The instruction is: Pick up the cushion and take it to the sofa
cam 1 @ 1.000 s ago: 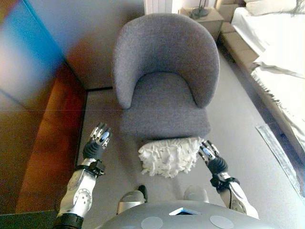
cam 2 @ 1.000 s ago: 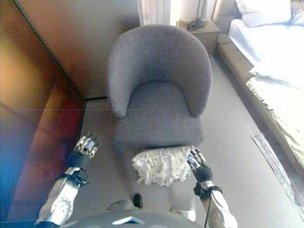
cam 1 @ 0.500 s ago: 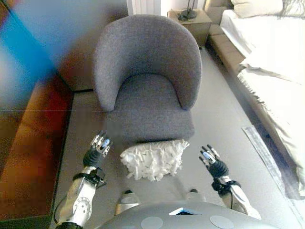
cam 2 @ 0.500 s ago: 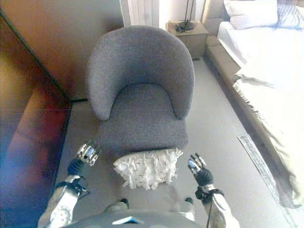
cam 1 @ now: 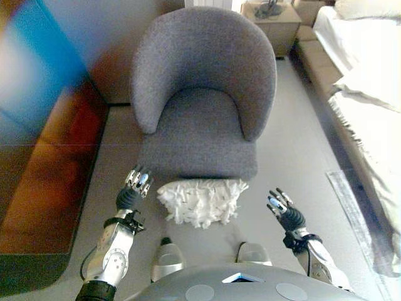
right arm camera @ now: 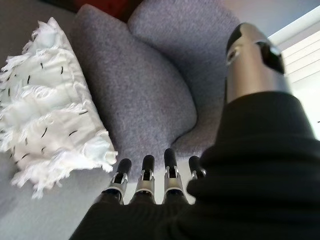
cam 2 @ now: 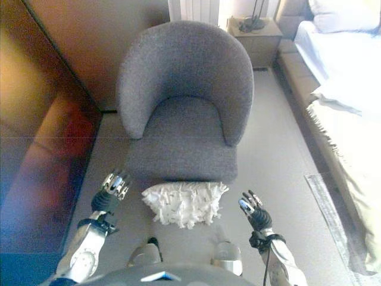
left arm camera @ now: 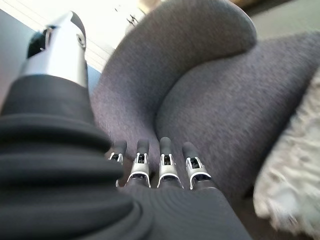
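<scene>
White fringed cushion (cam 1: 202, 200) lies on the floor (cam 1: 294, 157), against the front edge of the grey armchair (cam 1: 203, 100). Left hand (cam 1: 136, 185) and right hand (cam 1: 283, 209) flank it, fingers straight, holding nothing.

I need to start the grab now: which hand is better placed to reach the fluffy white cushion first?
Left, by a small margin. The left hand, fingers open, sits just beside the fluffy white cushion lying on the floor against the grey armchair. The right hand, also open, hangs farther out from the cushion's other end.

A white cushion (cam 2: 185, 203) with shaggy fringes and small black flecks is seen between the hands. Beyond it, a plain grey armchair (cam 2: 184, 101). The floor (cam 2: 274, 161) is light grey.
</scene>
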Available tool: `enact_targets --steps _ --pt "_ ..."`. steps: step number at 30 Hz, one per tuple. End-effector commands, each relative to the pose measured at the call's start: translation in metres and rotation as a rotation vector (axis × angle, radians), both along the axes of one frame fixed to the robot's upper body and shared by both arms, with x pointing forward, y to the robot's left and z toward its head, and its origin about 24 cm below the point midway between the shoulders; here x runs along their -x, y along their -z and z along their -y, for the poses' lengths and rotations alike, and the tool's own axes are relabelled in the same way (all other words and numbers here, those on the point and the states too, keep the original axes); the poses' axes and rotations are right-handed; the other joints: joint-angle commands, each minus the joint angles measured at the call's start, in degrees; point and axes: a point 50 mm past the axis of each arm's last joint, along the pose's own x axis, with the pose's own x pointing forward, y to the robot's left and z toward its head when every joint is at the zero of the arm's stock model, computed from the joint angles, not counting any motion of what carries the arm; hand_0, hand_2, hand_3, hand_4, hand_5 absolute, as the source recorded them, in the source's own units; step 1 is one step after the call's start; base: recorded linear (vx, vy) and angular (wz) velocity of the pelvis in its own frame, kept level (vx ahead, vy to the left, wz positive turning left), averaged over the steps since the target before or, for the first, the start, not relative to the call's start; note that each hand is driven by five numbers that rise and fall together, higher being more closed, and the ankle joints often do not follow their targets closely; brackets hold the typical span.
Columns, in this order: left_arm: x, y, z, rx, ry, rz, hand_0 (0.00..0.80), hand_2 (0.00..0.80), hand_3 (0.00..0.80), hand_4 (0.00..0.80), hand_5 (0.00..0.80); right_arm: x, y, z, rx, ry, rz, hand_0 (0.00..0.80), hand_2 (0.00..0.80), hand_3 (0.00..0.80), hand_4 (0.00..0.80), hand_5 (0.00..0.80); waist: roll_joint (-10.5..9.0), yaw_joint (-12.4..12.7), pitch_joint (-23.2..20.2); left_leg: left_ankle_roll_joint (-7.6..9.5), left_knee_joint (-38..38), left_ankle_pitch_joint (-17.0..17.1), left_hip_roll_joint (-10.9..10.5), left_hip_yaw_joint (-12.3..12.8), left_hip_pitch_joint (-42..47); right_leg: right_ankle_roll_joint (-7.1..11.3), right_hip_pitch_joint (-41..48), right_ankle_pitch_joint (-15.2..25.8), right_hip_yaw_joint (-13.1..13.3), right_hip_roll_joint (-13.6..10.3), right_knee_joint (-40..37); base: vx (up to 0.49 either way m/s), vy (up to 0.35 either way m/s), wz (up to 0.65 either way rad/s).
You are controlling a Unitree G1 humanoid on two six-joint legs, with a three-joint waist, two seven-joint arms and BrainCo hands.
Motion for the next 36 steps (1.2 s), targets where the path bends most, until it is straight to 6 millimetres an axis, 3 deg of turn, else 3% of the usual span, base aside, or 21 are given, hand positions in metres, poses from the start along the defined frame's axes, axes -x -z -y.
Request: enact_targets --steps 1,4,7,10,11,13,14,16,18,21,23,29,33,36 --pt "-0.018 -0.027 -0.004 -0.012 0.006 0.148 0.0 0.0 0.0 0.0 0.0 -0.015 -0.016 -0.008 -0.029 -0.008 0.131 0.0 0.0 0.0 0.0 0.0 -1.99 1.4 -0.4 -2.83 -10.4 5.1 1.5 -2.1 4.7 0.23 -1.1 6.7 1.1 0.0 -4.5 0.146 0.2 0.56" --pt "-0.02 -0.028 -0.001 -0.031 0.045 0.154 0.0 0.0 0.0 0.0 0.0 -0.016 -0.015 -0.013 -0.064 0.024 0.142 0.0 0.0 0.0 0.0 0.0 -1.72 2.8 -0.5 -3.41 -14.9 6.6 0.8 -4.6 4.4 1.36 0.7 6.6 -0.3 -1.0 -5.4 0.181 0.229 0.41" --pt "-0.023 -0.027 -0.004 -0.058 0.072 0.151 0.0 0.0 0.0 0.0 0.0 -0.018 -0.013 -0.015 -0.066 0.05 0.141 0.0 0.0 0.0 0.0 0.0 -2.08 3.4 -0.3 -3.05 -13.4 5.9 -0.2 -3.9 3.9 1.89 1.6 6.4 -1.2 -2.9 -4.8 0.168 0.255 0.2" --pt "-0.023 -0.029 -0.009 -0.095 0.078 0.164 0.0 0.0 0.0 0.0 0.0 -0.017 -0.012 -0.02 -0.11 0.069 0.13 0.0 0.0 0.0 0.0 0.0 -2.42 3.9 -0.8 -1.4 -10.9 3.6 -2.7 -4.0 2.5 1.99 1.6 7.4 -0.6 -6.1 -3.3 0.192 0.302 0.03" --pt "-0.021 -0.03 -0.012 -0.112 0.083 0.167 0.0 0.0 0.0 0.0 0.0 -0.015 -0.011 -0.02 -0.105 0.076 0.13 0.0 0.0 0.0 0.0 0.0 -2.65 4.4 -1.0 -0.08 -9.4 2.2 -4.0 -3.8 1.5 2.0 1.5 8.0 -0.5 -7.8 -1.6 0.221 0.332 -0.01" --pt "-0.018 -0.026 -0.014 -0.124 0.089 0.146 0.0 0.0 0.0 0.0 0.0 -0.013 -0.009 -0.02 -0.102 0.1 0.127 0.0 0.0 0.0 0.0 0.0 -2.7 4.6 -0.7 1.85 -7.6 0.9 -6.0 -4.0 0.9 1.38 -1.3 10.9 1.5 -10.7 4.8 0.193 0.313 -0.02" --pt "-0.018 -0.024 -0.015 -0.126 0.093 0.136 0.0 0.0 0.0 0.0 0.0 -0.012 -0.008 -0.02 -0.106 0.111 0.126 0.0 0.0 0.0 0.0 0.0 -2.52 4.2 -0.4 2.63 -6.8 0.3 -6.6 -4.2 0.7 0.81 -3.3 11.5 3.3 -10.8 8.4 0.183 0.248 -0.02" --pt "-0.017 -0.022 -0.02 -0.138 0.097 0.127 0.0 0.0 0.0 0.0 0.0 -0.007 -0.007 -0.02 -0.104 0.12 0.116 0.0 0.0 0.0 0.0 0.0 -2.27 3.6 -0.2 3.3 -6.6 0.1 -6.9 -3.6 0.9 0.18 -5.0 12.1 4.1 -10.0 8.3 0.19 0.152 -0.07" --pt "-0.019 -0.025 -0.022 -0.142 0.099 0.136 0.0 0.0 0.0 0.0 0.0 -0.003 -0.004 -0.018 -0.101 0.122 0.11 0.0 0.0 0.0 0.0 0.0 -2.34 3.3 0.3 2.91 -6.4 -0.2 -7.0 -3.1 0.8 0.66 -4.7 12.3 4.0 -8.8 2.2 0.141 -0.019 -0.17" --pt "-0.034 -0.036 -0.017 -0.152 0.105 0.184 0.0 0.0 0.0 0.0 0.0 -0.008 -0.004 -0.016 -0.104 0.136 0.125 0.0 0.0 0.0 0.0 0.0 -3.83 2.1 1.2 2.91 -5.7 -2.4 -8.3 -1.4 -0.7 3.55 -8.9 17.8 5.4 -6.0 -11.8 0.062 -0.122 -0.22" --pt "-0.04 -0.039 -0.017 -0.15 0.097 0.195 0.0 0.0 0.0 0.0 0.0 -0.013 -0.005 -0.017 -0.112 0.126 0.133 0.0 0.0 0.0 0.0 0.0 -4.17 1.7 1.7 2.93 -6.3 -3.0 -8.2 0.1 -0.2 4.27 -10.6 19.7 4.3 -4.8 -15.2 0.089 -0.144 -0.22" --pt "-0.036 -0.035 -0.011 -0.141 0.101 0.164 0.0 0.0 0.0 0.0 0.0 -0.01 -0.004 -0.026 -0.138 0.096 0.116 0.0 0.0 0.0 0.0 0.0 -4.66 1.9 1.7 3.61 -5.2 -4.7 -7.1 2.5 2.2 4.05 -9.3 17.3 1.1 -5.0 -10.3 0.162 -0.149 -0.16" --pt "-0.029 -0.027 -0.005 -0.093 0.098 0.122 0.0 0.0 0.0 0.0 0.0 -0.006 -0.004 -0.028 -0.13 0.078 0.1 0.0 0.0 0.0 0.0 0.0 -5.07 1.2 0.8 2.85 -4.5 -5.7 -5.7 1.4 6.2 4.0 -7.9 16.2 1.7 -4.1 -7.9 0.253 -0.192 0.04" --pt "-0.028 -0.024 -0.004 -0.105 0.092 0.119 0.0 0.0 0.0 0.0 0.0 -0.006 -0.004 -0.024 -0.124 0.059 0.097 0.0 0.0 0.0 0.0 0.0 -4.57 0.0 0.2 2.05 -5.6 -5.2 -4.0 1.5 8.8 3.26 -7.4 13.7 2.3 -1.9 -6.6 0.2 -0.148 0.01"
